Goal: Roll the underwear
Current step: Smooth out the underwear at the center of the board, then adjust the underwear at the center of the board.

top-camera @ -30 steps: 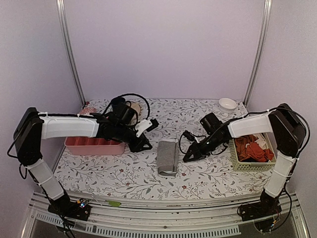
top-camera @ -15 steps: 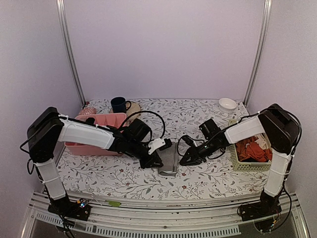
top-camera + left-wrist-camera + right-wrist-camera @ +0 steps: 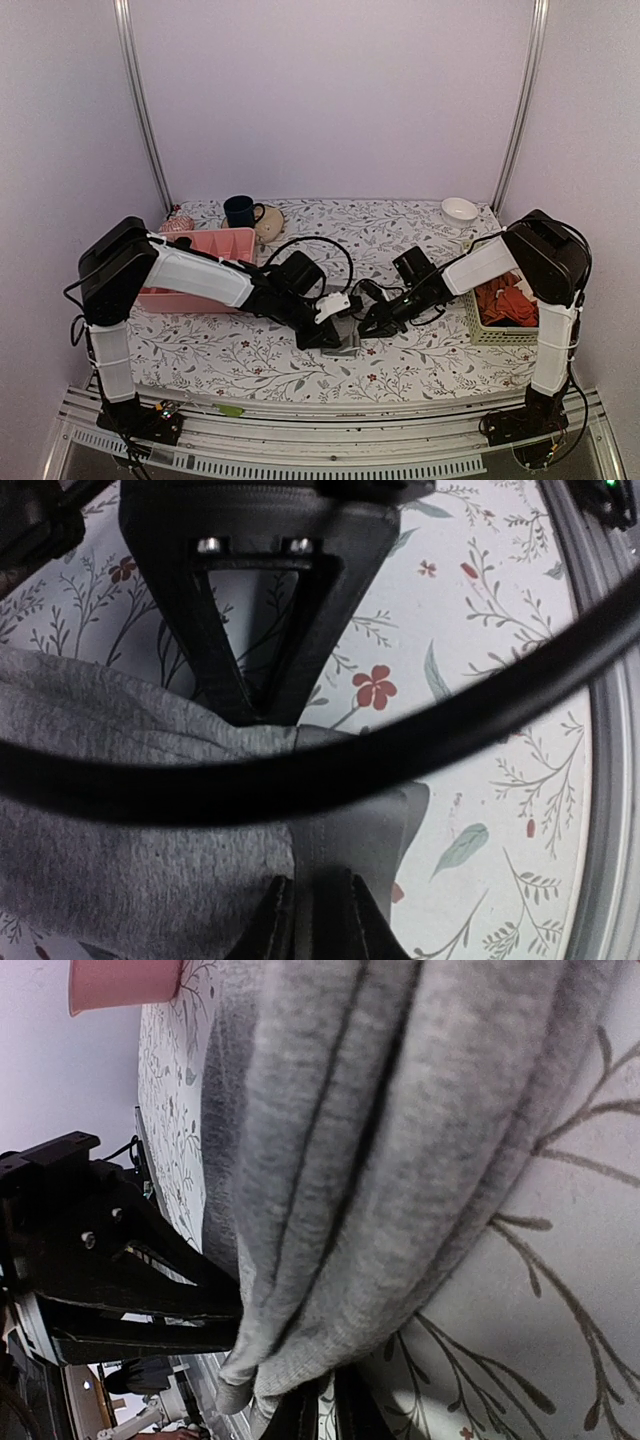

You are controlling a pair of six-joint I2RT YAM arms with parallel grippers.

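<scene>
The underwear [image 3: 346, 344] is a folded grey strip lying on the floral tablecloth at mid-table, mostly hidden by both grippers. My left gripper [image 3: 335, 338] is at its near end from the left. In the left wrist view its jaws [image 3: 312, 920] are nearly closed on the darker band edge of the grey cloth [image 3: 120, 860]. My right gripper [image 3: 364, 330] is at the same near end from the right. In the right wrist view its jaws [image 3: 325, 1415] are pinched together at the lower edge of the folded cloth [image 3: 380, 1110].
A pink tray [image 3: 190, 297] lies left of the arms, with a blue mug [image 3: 239, 211] behind it. A white bowl [image 3: 459, 210] sits at the back right. A basket [image 3: 500, 338] of orange-red garments [image 3: 505, 300] stands at the right edge.
Both arms have moved in and forward to the near end of the underwear. The left gripper came from beside the pink tray. Both grippers now sit close together on the cloth.
</scene>
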